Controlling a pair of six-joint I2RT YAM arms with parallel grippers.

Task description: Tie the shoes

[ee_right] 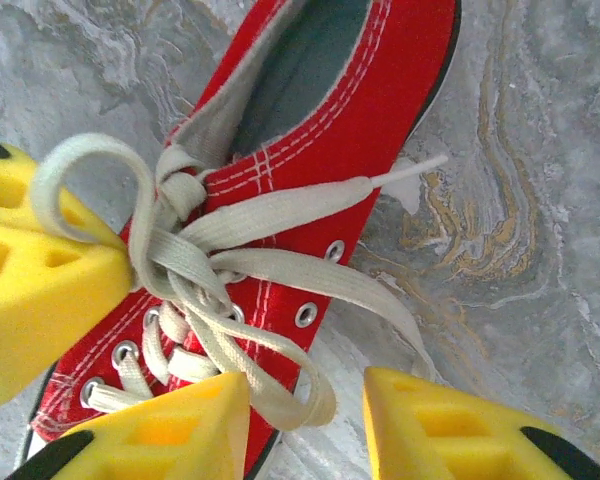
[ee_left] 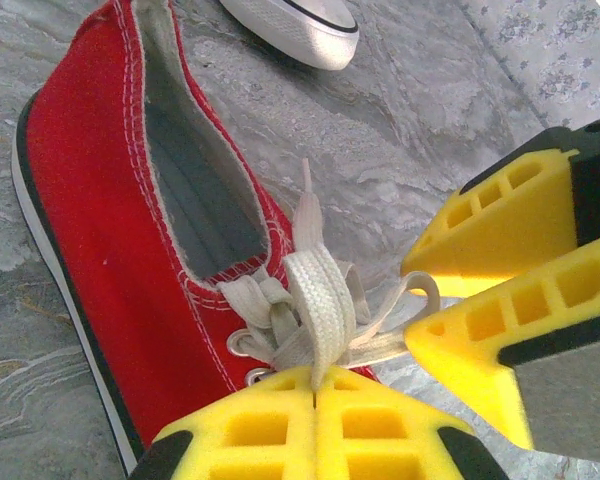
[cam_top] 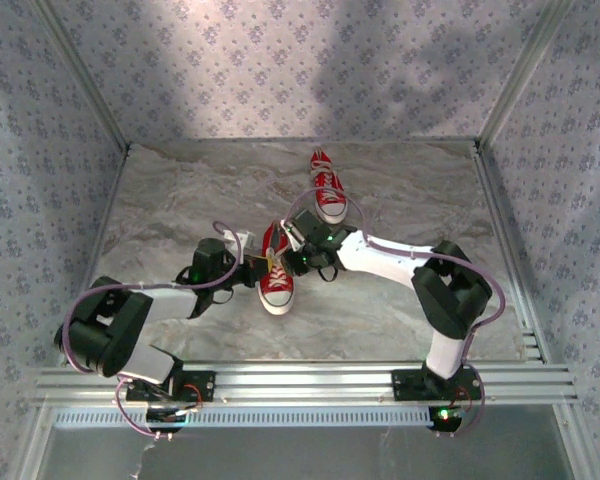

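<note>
Left wrist: shoelace [ee_left: 320, 300] within left pincer [ee_left: 315, 388]

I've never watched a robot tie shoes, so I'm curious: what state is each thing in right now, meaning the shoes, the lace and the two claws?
Near shoe: upright on its sole, bow loose and unfinished.
Lace loop: drawn out from the knot, pinched at its end.
Left gripper: shut on the lace loop.
Right gripper: open, jaws apart beside the near shoe.
Far shoe: upright, untouched; too small to tell whether it is tied.
</note>
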